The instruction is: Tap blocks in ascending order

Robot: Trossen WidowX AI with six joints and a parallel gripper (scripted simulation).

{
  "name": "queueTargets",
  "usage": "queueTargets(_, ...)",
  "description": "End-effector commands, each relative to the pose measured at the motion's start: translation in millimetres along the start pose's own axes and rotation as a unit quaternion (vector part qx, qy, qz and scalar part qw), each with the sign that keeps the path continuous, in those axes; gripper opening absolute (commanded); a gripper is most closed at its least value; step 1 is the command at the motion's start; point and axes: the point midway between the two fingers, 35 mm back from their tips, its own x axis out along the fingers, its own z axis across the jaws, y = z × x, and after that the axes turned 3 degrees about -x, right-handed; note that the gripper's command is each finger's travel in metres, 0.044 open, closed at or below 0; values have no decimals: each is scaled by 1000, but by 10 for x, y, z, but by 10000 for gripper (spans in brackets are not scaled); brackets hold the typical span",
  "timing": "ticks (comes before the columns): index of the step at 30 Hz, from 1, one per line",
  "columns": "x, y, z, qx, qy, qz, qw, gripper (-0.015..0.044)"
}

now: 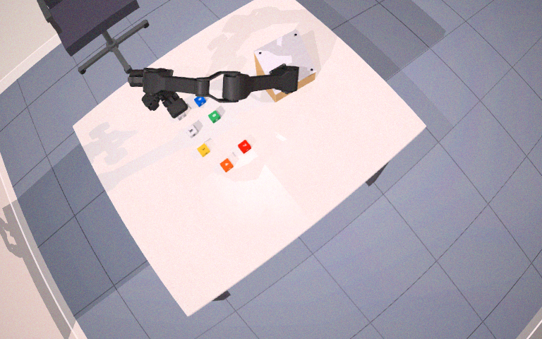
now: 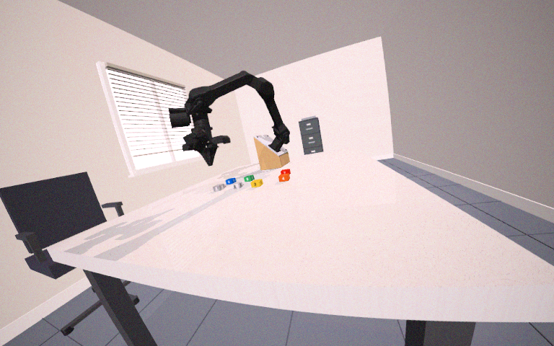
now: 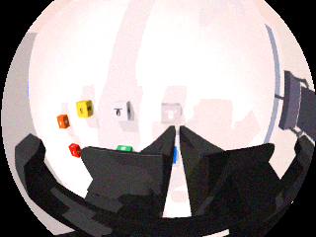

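My gripper point(image 2: 210, 163) point(image 3: 177, 129) is shut and empty, pointing down well above the table near the grey-white block point(image 1: 182, 116) point(image 2: 218, 187) point(image 3: 171, 114). The blue block point(image 1: 200, 101) point(image 2: 231, 181) is mostly behind the fingers in the wrist view. The green block point(image 1: 214, 116) point(image 2: 248, 178) point(image 3: 124, 148) is beside it. A white block point(image 1: 192, 131) point(image 3: 120, 111) looks like 6 in the wrist view. The yellow block point(image 1: 203, 150) point(image 2: 256, 183) point(image 3: 84, 109) shows 3, the orange block point(image 1: 226, 164) point(image 2: 283, 177) point(image 3: 62, 121) 4, the red block point(image 1: 244, 146) point(image 2: 285, 171) point(image 3: 75, 150) 7. Other digits are unclear.
A wooden box with a sloped grey-white top point(image 1: 279, 51) point(image 2: 268, 156) stands under the arm's base on the table point(image 1: 320, 159) point(image 2: 327, 236). An office chair point(image 1: 92, 20) point(image 2: 53, 204) is beyond the table edge. The arm stretches above the blue block's side of the group.
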Motion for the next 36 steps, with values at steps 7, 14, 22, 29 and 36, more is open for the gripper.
queueTargets(7,563,85,69,3,-14,18,1000,20)
queueTargets(14,673,86,72,3,-15,18,1000,20)
queueTargets(22,800,92,78,3,-15,18,1000,20)
queueTargets(29,855,96,81,3,-15,18,1000,20)
queueTargets(36,855,96,81,3,-15,18,1000,20)
